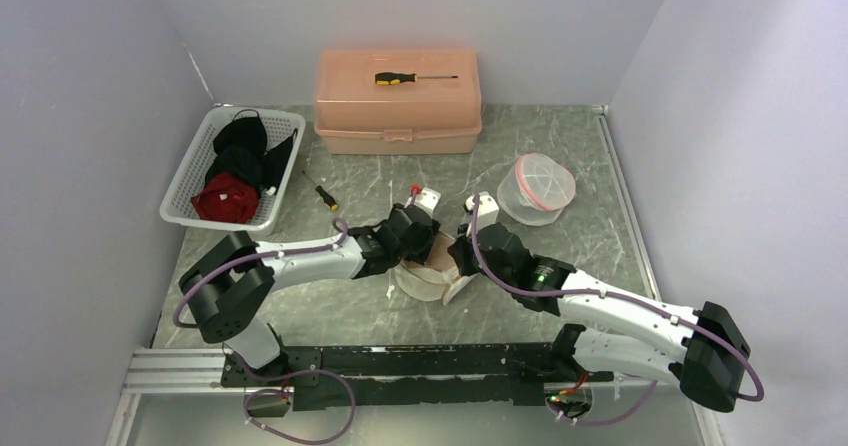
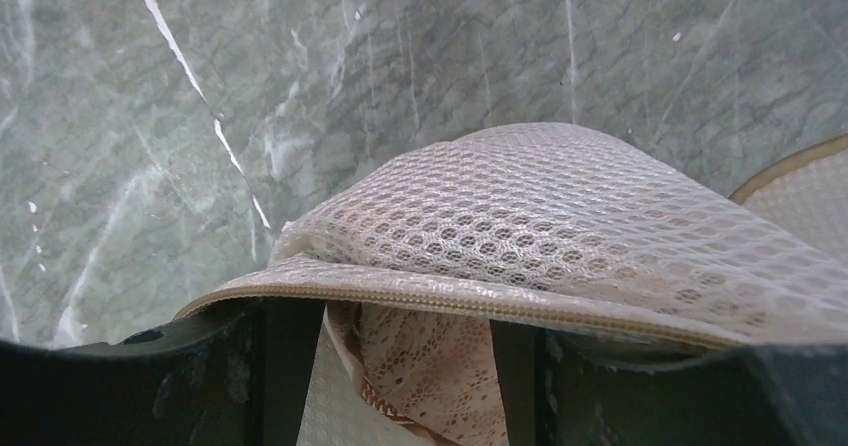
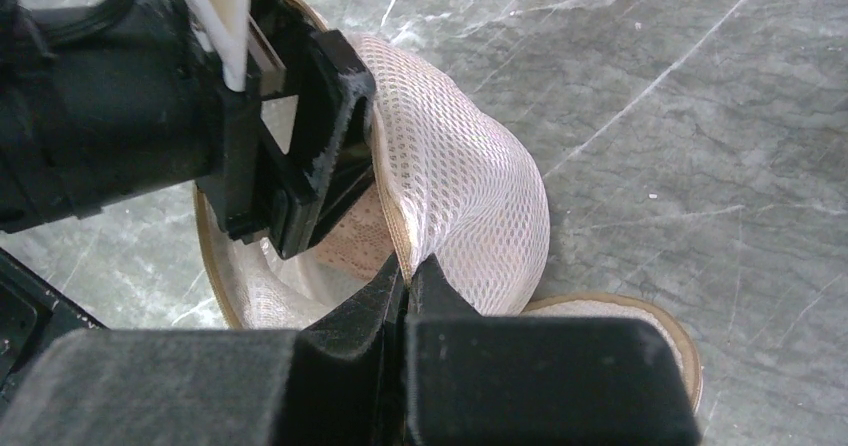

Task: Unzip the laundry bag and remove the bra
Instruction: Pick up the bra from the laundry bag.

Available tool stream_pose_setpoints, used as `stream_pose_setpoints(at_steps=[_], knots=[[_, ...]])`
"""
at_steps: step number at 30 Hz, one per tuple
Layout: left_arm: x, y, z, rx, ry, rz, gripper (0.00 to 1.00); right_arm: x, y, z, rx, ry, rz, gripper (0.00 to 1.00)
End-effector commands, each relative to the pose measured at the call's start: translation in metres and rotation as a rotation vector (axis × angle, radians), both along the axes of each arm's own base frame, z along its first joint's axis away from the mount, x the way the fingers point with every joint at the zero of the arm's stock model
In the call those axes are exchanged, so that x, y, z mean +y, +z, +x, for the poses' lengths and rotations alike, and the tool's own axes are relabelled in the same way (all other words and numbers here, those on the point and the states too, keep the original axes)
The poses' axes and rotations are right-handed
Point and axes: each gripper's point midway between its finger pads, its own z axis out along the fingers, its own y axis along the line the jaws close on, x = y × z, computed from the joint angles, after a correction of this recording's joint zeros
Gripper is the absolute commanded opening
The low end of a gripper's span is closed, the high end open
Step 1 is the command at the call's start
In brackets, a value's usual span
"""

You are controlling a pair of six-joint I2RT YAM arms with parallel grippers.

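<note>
Laundry bag (image 3: pixel 450 186), one: right gripper (image 3: pixel 405 276), two o'clock, pinching its rim; left gripper (image 2: pixel 403 321), eleven o'clock, jaws apart around one bra (image 2: pixel 430 381).

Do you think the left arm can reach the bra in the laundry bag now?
Probably yes: the right gripper holds the laundry bag open, and the bra shows inside the open left gripper.

- Bright, even overhead light — soft, faint shadows on the marble table (image 1: pixel 560 156).
- Wrist views: dark fingers (image 3: pixel 540 386) blurred at 6 o'clock, laundry bag (image 2: pixel 560 216) mesh sharp.
</note>
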Motion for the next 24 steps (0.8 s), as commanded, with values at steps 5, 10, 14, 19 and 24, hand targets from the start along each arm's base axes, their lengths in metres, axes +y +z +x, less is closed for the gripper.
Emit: stream_pose_setpoints(at_steps=[5, 10, 14, 19, 24], knots=[[-0.016, -0.006, -0.004, 0.036, -0.044, -0.034, 0.52, 0.004, 0.018, 0.003, -0.045, -0.006, 0.063, 0.00], [-0.018, 0.000, -0.005, 0.023, -0.062, -0.053, 0.23, 0.002, 0.018, 0.003, -0.045, -0.015, 0.061, 0.00], [-0.019, 0.007, -0.008, 0.024, -0.086, -0.051, 0.03, -0.001, 0.017, 0.005, -0.036, -0.047, 0.058, 0.00], [-0.026, 0.025, -0.023, 0.025, -0.167, -0.115, 0.02, -0.009, 0.027, 0.011, -0.056, -0.104, 0.067, 0.46], [-0.032, 0.044, -0.039, 0.027, -0.256, -0.174, 0.03, -0.013, 0.048, 0.019, -0.100, -0.134, 0.085, 0.58]])
